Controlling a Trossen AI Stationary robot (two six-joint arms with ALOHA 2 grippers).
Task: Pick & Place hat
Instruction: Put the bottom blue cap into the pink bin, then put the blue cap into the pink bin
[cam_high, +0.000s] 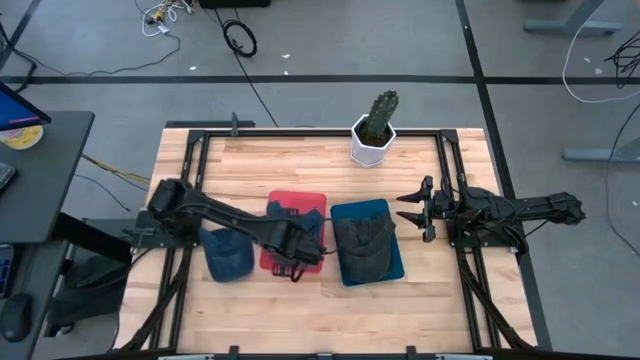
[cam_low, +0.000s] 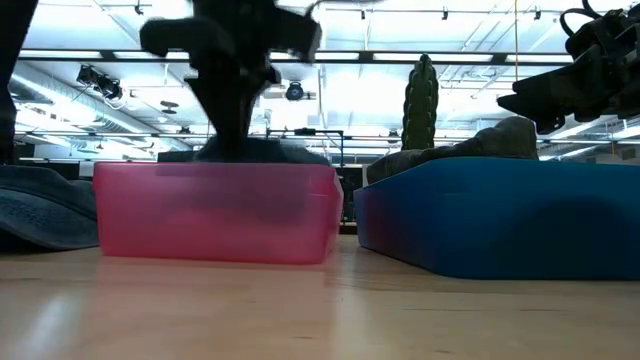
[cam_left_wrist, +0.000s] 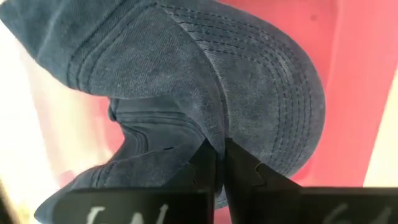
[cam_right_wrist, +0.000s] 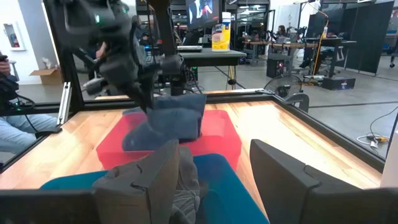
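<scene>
A blue denim cap (cam_left_wrist: 186, 81) hangs in my left gripper (cam_left_wrist: 219, 149) over the red bin (cam_high: 297, 200); the right wrist view shows this cap (cam_right_wrist: 171, 118) low inside the bin. The left gripper is shut on it. A second blue cap (cam_high: 228, 255) lies on the table left of the red bin. A dark grey cap (cam_high: 365, 245) rests in the blue bin (cam_high: 385, 208). My right gripper (cam_high: 412, 207) is open and waits just right of the blue bin, touching nothing. My left gripper pinches the blue cap between its two fingers at the seam where the brim meets the crown (cam_left_wrist: 211, 134). The fingers (cam_left_wrist: 239, 168) come from above, pointing down. The cap hangs below them inside the red bin; I cannot tell whether its lower part touches the bin's floor.
A cactus in a white pot (cam_high: 375, 130) stands at the table's far edge, behind the bins. Black frame rails (cam_high: 445, 160) run along the table's left, right and far sides. Bare wood (cam_high: 330, 310) lies along the near edge. A seated person (cam_right_wrist: 15, 134) is beyond the table.
</scene>
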